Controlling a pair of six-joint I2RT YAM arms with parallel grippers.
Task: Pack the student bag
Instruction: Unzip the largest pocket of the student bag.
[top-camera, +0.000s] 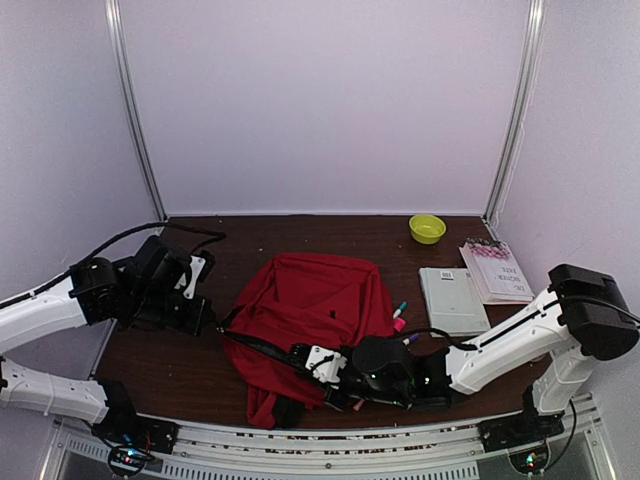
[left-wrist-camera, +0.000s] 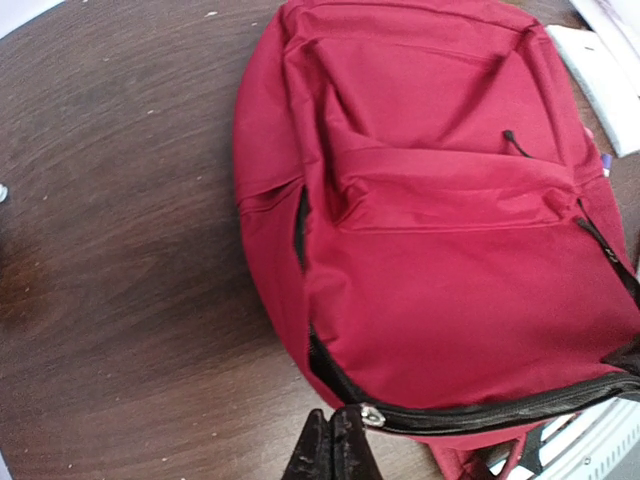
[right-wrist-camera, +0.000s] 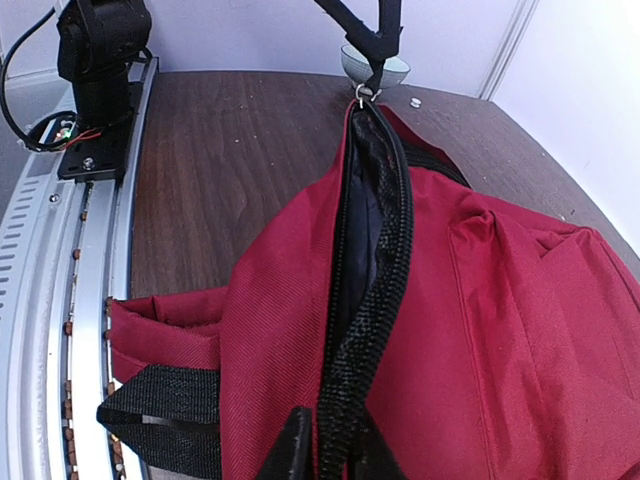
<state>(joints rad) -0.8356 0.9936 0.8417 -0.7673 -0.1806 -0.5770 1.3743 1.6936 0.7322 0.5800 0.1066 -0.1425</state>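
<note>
The student bag (top-camera: 305, 305) is a dark-red backpack lying flat in the middle of the dark wood table. Its black main zipper (right-wrist-camera: 365, 230) gapes open along the near edge and shows dark lining. My left gripper (left-wrist-camera: 333, 412) is shut on the zipper pull, right by the metal slider (left-wrist-camera: 372, 415), at the bag's left corner (top-camera: 218, 325). The right wrist view shows that same grip far off (right-wrist-camera: 375, 50). At the bag's near edge (top-camera: 303, 357), my right gripper (right-wrist-camera: 333, 420) has its jaws standing close on either side of the black zipper band.
A yellow-green bowl (top-camera: 427, 228) sits at the back right. A grey book (top-camera: 453, 299) and a pink-and-white booklet (top-camera: 496, 270) lie right of the bag, with a few markers (top-camera: 400, 315) beside it. A metal rail (top-camera: 330, 455) runs along the near edge.
</note>
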